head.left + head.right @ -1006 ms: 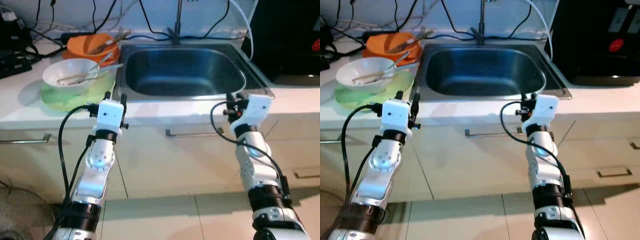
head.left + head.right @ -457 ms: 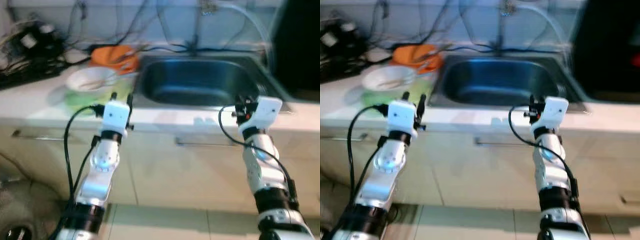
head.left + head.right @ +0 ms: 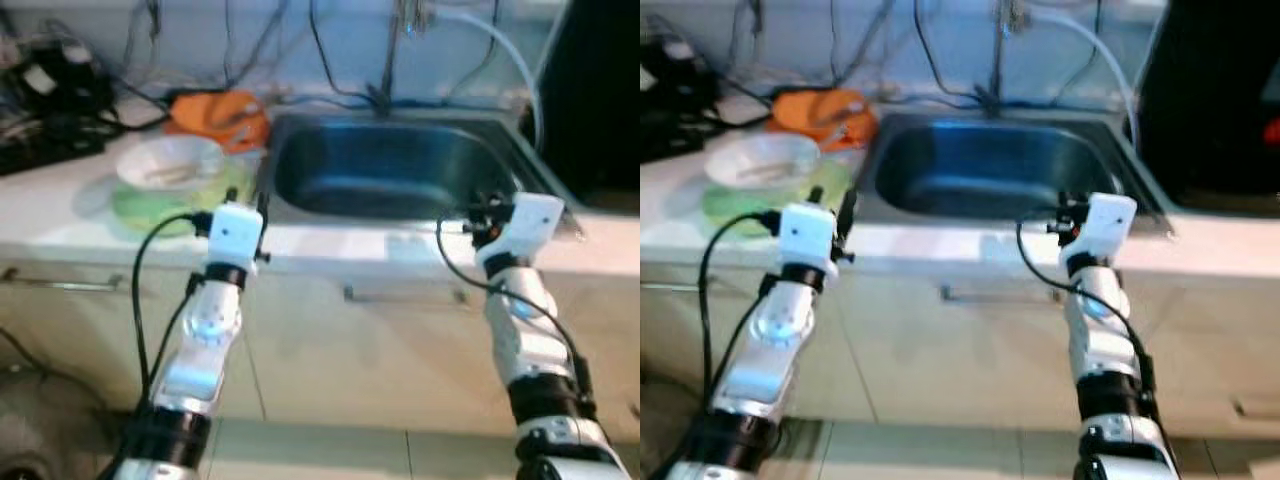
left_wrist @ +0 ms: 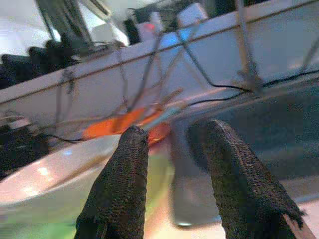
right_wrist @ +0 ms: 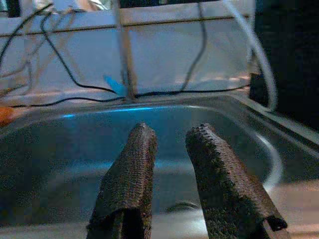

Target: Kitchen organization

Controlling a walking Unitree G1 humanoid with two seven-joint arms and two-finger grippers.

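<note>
Both pincers empty, fingers parted: left pincer [image 4: 172, 164] points right of white bowl [image 3: 168, 163] on green plate [image 3: 135, 205]; right pincer [image 5: 169, 164] faces steel sink [image 3: 400, 175] at 12 o'clock.

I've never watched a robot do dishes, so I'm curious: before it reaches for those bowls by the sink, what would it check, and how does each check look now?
1. Left tool open and holding nothing: ok, its fingers stand apart.
2. Right tool open and holding nothing: ok; it points at the sink.
3. White bowl within the left tool's line: not ok, to the left of it on the green plate.
4. Utensils in the white bowl lying steady: cannot tell, too blurred.
5. Orange bowl free to lift: not ok, utensils rest in it.
6. Sink basin free for dishes: ok, nothing seen inside.
</note>
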